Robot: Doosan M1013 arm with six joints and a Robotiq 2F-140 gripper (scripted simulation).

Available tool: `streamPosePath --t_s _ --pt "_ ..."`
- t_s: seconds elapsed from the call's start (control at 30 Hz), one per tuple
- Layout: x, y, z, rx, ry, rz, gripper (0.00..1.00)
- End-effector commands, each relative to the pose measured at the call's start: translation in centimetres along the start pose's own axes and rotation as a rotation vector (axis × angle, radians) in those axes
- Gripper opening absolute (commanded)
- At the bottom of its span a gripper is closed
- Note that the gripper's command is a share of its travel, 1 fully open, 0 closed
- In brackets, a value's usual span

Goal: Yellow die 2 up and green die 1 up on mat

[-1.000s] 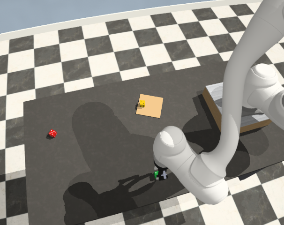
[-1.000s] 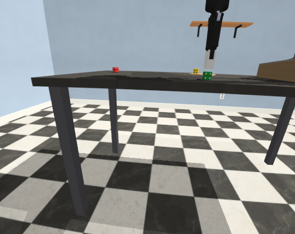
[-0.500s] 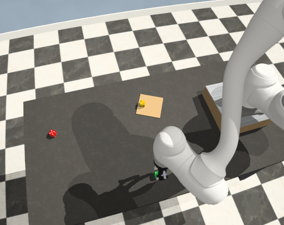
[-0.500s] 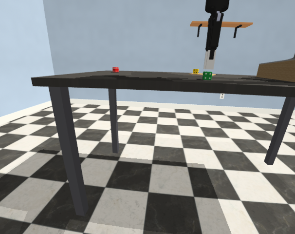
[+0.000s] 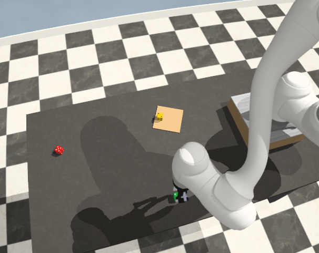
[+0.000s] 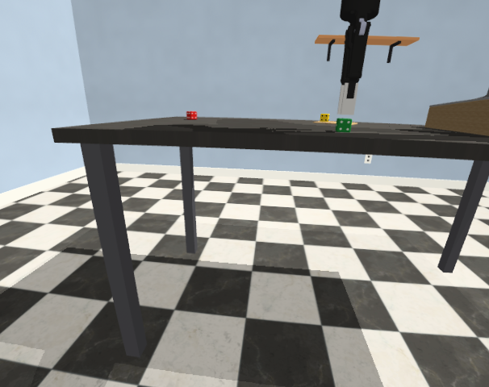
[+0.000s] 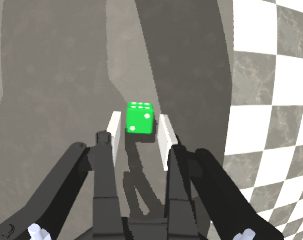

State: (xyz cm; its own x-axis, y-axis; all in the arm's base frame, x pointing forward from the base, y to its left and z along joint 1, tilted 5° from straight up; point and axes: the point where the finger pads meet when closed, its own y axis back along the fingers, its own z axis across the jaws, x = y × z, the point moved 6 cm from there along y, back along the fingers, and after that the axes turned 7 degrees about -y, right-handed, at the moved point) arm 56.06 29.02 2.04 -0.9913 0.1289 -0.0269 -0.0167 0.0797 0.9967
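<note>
Above the matte dark-grey table (image 6: 161, 131), the black two-finger gripper (image 7: 141, 135) hangs partly open and empty, flat pale pads (image 7: 166, 139) flanking the small glossy green cube die (image 7: 141, 119) lying near the table's front edge, off the tan square mat (image 5: 171, 120).

Tabletop layout
Mat (image 5: 171, 120) mid-table, one die (image 5: 159, 116) on its left edge; second die (image 5: 59, 149) near left edge; third die (image 5: 176, 195) by front edge, under gripper (image 7: 141, 135).
</note>
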Motion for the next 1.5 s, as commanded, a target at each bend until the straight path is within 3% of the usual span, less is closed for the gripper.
streamPosePath --t_s 0.0,0.57,1.47 --pt "0.0 0.0 0.0 0.000 0.000 0.000 0.35" --pt "0.0 -0.1 0.0 0.000 0.000 0.000 0.35" --pt "0.0 -3.4 0.0 0.000 0.000 0.000 0.35"
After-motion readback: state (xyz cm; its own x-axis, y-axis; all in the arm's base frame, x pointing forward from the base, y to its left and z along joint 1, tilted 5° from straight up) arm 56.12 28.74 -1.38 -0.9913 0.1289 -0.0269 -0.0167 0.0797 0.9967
